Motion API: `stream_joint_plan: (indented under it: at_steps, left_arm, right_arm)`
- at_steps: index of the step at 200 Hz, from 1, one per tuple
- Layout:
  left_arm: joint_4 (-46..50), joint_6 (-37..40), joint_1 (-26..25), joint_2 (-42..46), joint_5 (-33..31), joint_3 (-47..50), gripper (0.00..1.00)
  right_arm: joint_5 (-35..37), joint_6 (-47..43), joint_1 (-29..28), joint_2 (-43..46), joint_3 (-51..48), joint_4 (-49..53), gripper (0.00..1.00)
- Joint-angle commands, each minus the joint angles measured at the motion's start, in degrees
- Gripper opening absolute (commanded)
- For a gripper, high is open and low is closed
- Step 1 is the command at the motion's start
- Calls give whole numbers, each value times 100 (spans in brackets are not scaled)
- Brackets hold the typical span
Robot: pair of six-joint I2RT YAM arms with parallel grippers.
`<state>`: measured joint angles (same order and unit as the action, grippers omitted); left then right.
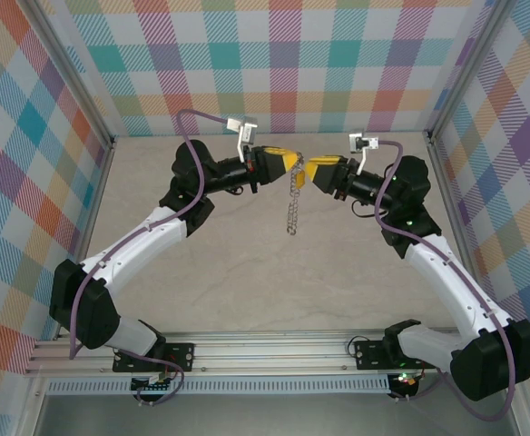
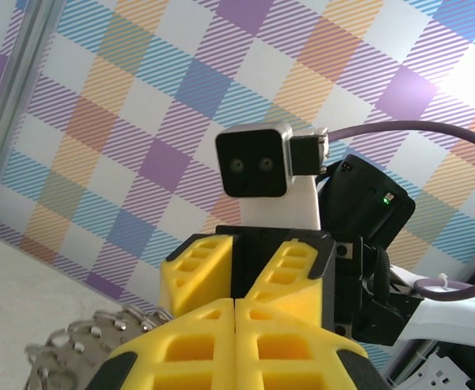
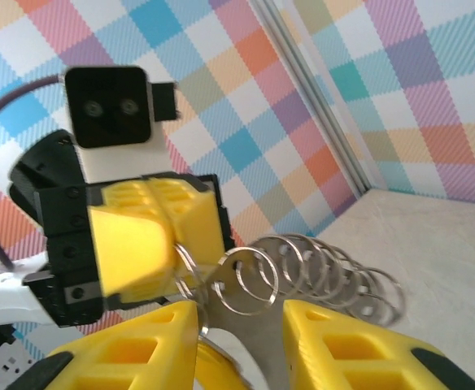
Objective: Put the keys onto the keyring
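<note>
Reviewer: Progress? Is the key on the ring yet?

Annotator: Can't confirm. Nothing sits between the fingers of the right gripper [image 3: 241, 317]. They stand part-way apart, and have yet to close. In the right wrist view a ring hangs down from the left fingers to the yellow key piece — threaded or just in front of it, can't tell.

Reviewer: And the ring itself?

Annotator: Left gripper [image 2: 236, 333] is pressed shut on its top end, up in the air over the middle of the table [image 1: 238, 272], tip to tip with the right one. The rest of the chain hangs down between the two grippers. Whether its lower end touches the surface, can't tell.

Reviewer: So what's left?

Annotator: My call — only the left grasp is done. The right grasp is the step in hand, then threading and release.

Reviewer: Surface, room?

Annotator: Pale beige tabletop, faintly mottled, matte. Plaid walls [image 1: 283, 64] in pastel checks close in three sides, with aluminium posts at the corners. An aluminium rail [image 1: 274, 354] runs along the near edge and carries both arm bases.
</note>
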<state>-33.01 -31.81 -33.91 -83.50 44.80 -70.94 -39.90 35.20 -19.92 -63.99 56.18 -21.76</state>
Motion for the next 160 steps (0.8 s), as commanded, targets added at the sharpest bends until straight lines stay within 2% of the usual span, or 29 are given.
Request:
stream_joint_plan:
  at_steps: [1, 65, 120, 141, 160]
  left_arm:
    - [-435, -104, -45, 55, 115, 31, 0]
    - [-387, -125, -54, 2, 178, -42, 0]
    - [-347, -119, -72, -64, 219, -94, 0]
    - [-321, -112, -80, -71, 219, -104, 0]
    - [-316, -108, -89, -79, 216, -113, 0]
  right_arm:
    - [-261, 211, 21, -16, 60, -691, 33]
    - [-402, 454, 15, -324, 138, -1116, 32]
    - [-440, 523, 18, -439, 191, -1243, 27]
    - [-448, 509, 11, -439, 191, -1225, 21]
    - [-483, 497, 16, -440, 200, -1208, 11]
